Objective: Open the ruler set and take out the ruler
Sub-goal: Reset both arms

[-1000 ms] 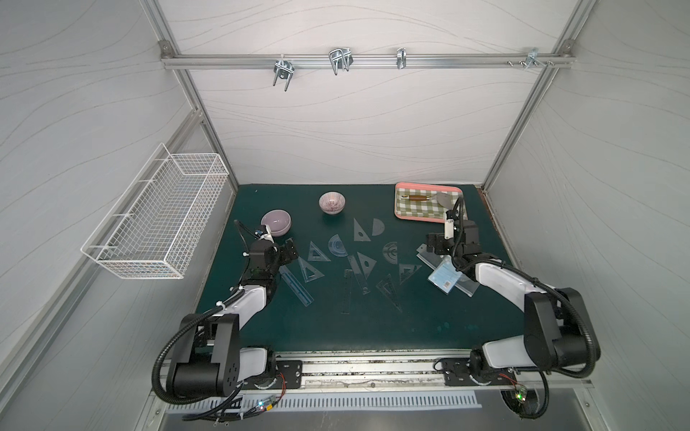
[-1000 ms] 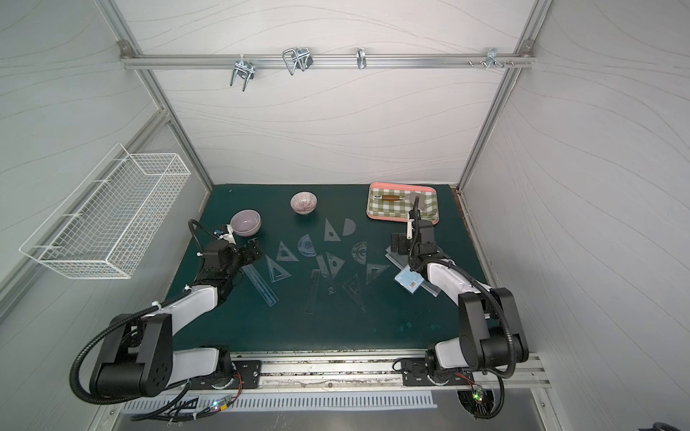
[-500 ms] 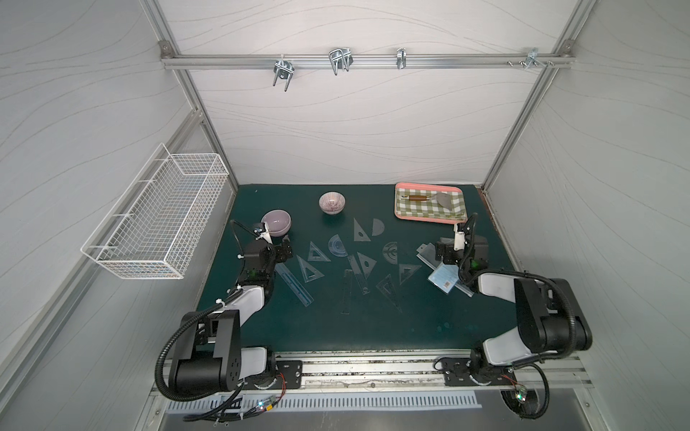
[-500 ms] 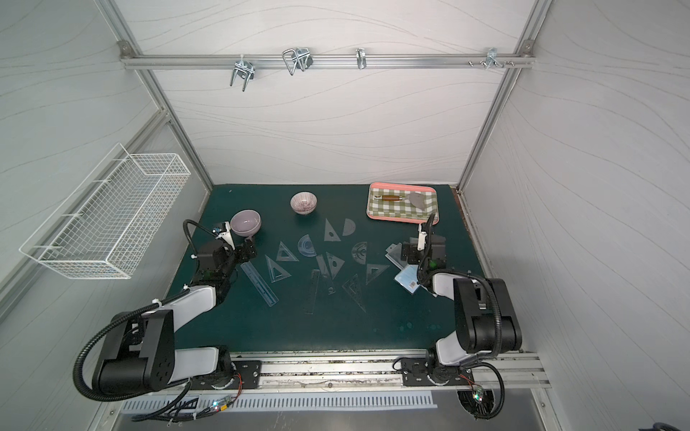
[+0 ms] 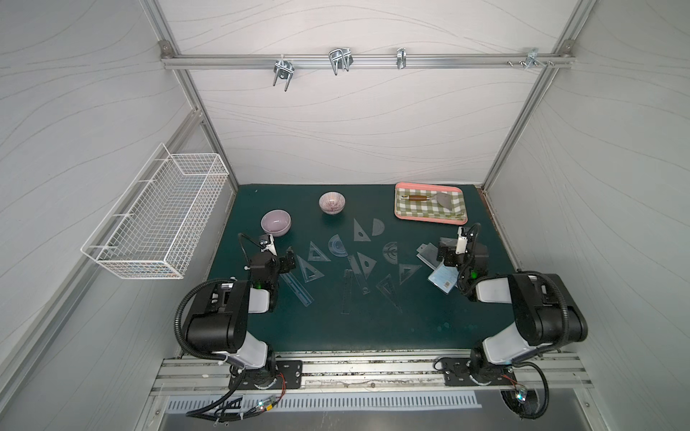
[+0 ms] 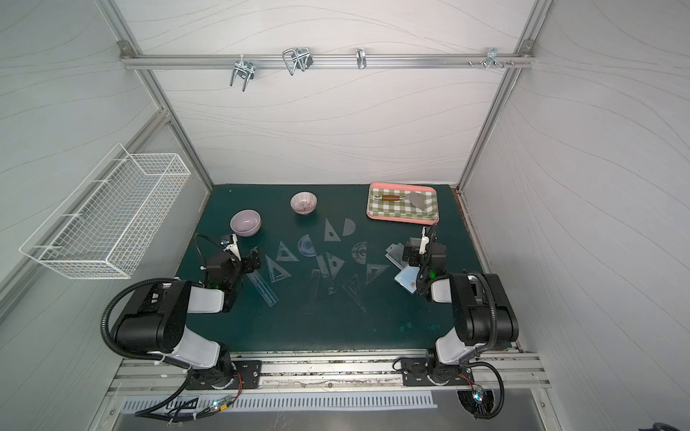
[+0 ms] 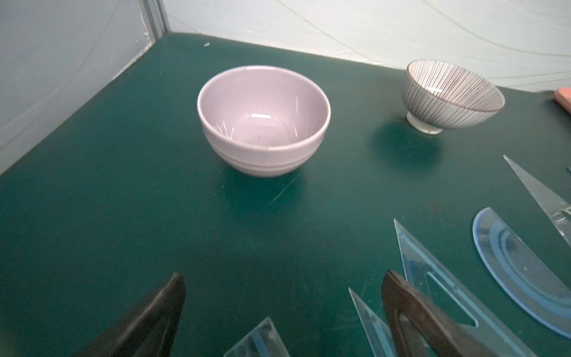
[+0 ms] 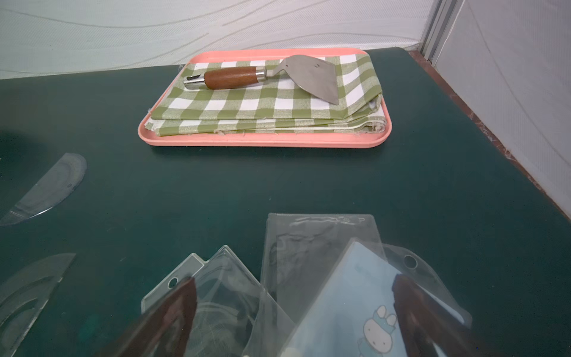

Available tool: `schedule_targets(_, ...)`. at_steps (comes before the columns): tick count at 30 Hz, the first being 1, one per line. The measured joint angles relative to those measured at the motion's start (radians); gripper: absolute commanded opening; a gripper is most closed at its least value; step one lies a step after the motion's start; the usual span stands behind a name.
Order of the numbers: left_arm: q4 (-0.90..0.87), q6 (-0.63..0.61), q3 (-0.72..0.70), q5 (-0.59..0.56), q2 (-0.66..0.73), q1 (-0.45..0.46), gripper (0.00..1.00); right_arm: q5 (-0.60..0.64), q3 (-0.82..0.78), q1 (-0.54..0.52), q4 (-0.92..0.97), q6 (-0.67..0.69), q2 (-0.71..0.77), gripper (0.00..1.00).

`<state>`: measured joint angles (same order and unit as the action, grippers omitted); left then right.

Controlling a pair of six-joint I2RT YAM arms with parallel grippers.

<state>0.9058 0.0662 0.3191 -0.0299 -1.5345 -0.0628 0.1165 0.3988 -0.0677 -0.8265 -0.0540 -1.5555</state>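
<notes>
- Clear pouches (image 8: pixel 321 244) lie apparently emptied; straight ruler (image 5: pixel 297 289) rests loose on the surface (image 5: pixel 373 336).
- Left fingers (image 7: pixel 148 318) and right fingers (image 8: pixel 167 315) spread wide, empty.
- Task judged complete.

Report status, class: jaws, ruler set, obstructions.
Both jaws open, empty. Clear plastic ruler-set sleeves below right jaws. Transparent straight ruler lies on green mat by left jaws. Nothing blocking.

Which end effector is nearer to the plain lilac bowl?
Left. The left end effector is close to the lilac bowl, on its robot side; the right end effector is far off, above the clear ruler packaging.
</notes>
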Motion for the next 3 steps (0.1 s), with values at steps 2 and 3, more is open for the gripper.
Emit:
schedule_targets(2, 0.006, -0.001, 0.012, 0.0, 0.0, 0.0, 0.99, -0.001, -0.001, 0.0, -0.006, -0.001, -0.003, 0.99)
schedule_targets(3, 0.006, -0.001, 0.014, 0.0, 0.0, 0.0, 0.99, -0.002, -0.002, 0.0, -0.012, -0.001, -0.004, 0.99)
